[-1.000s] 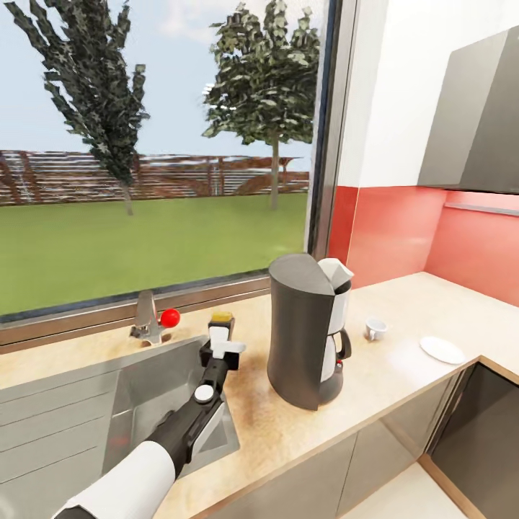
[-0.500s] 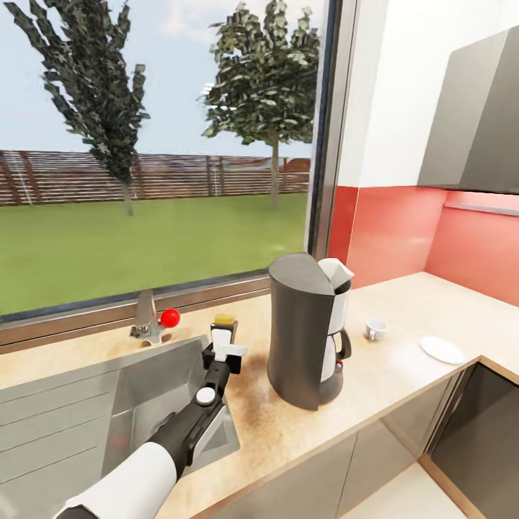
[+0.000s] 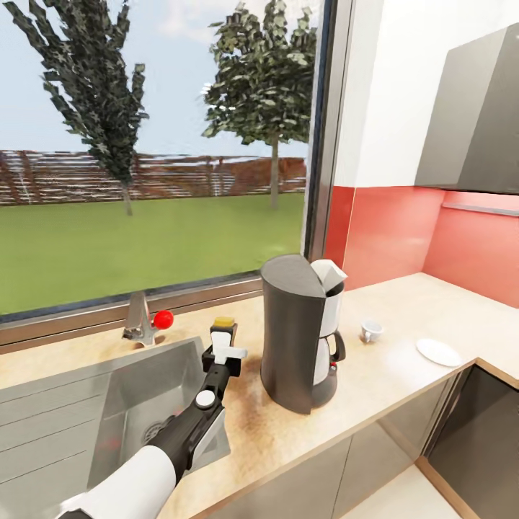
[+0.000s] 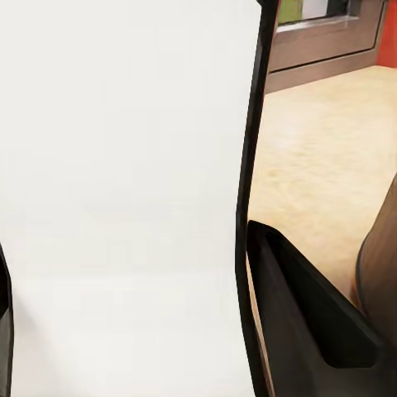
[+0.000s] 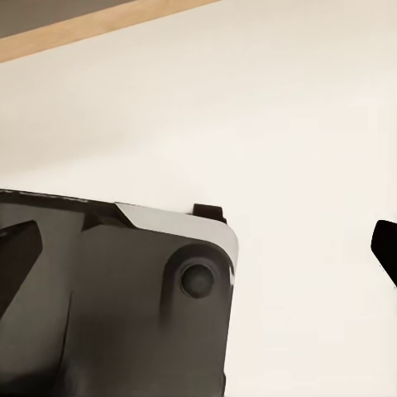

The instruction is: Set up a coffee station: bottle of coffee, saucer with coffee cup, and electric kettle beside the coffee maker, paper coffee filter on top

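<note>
Now, left gripper clamped on yellow-topped bottle of coffee over beige wood-grain kitchen countertop, beside tall dark grey coffee maker, right gripper's state cannot be told.

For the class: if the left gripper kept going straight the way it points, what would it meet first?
The left gripper already holds the coffee bottle. Straight on, past the countertop's back strip, it would probably meet the window sill; depth is unclear.

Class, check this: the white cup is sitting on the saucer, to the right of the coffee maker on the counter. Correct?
Not quite. The head view shows the cup standing on the bare counter, apart from the saucer. Both are right of the coffee maker.
</note>
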### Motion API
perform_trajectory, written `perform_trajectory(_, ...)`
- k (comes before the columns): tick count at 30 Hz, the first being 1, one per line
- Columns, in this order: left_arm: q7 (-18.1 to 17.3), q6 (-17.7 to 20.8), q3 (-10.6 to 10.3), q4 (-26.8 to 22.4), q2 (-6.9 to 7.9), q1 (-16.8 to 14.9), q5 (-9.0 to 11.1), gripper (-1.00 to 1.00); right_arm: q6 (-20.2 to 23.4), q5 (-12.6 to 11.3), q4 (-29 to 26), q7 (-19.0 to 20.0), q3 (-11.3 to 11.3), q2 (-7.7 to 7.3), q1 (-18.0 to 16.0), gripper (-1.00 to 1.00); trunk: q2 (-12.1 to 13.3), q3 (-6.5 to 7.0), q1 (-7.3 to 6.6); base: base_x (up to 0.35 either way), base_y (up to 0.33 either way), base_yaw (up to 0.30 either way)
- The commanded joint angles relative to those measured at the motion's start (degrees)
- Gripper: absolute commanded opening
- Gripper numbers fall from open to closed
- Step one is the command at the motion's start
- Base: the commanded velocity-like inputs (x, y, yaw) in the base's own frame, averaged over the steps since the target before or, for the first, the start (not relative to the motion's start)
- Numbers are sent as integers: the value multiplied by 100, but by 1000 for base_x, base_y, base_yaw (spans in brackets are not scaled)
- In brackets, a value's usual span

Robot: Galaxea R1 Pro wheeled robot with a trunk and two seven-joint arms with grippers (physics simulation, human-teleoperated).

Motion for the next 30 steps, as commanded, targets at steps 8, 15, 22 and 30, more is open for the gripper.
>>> perform_trajectory(8, 40, -24, -46, -57, 18, -5, 35, -100, -17, -35, 8, -30, 44, 1, -2, 100, -4, -18, 2, 0, 0, -61)
perform_trajectory(15, 34, -320, -47, -74, 18, -5, 42, -100, -17, -36, 8, -26, 44, 1, -2, 100, -124, -85, 68, 0, 0, -3)
perform_trajectory(22, 40, -538, -247, -72, 14, -5, 43, -100, -17, -35, 8, -24, 44, 1, -2, 100, -405, -271, 222, 0, 0, 0)
perform_trajectory(30, 40, -612, -257, -9, 13, -5, 34, -100, -17, -28, 8, 2, 44, 1, -2, 100, -405, -288, 222, 0, 0, 0)
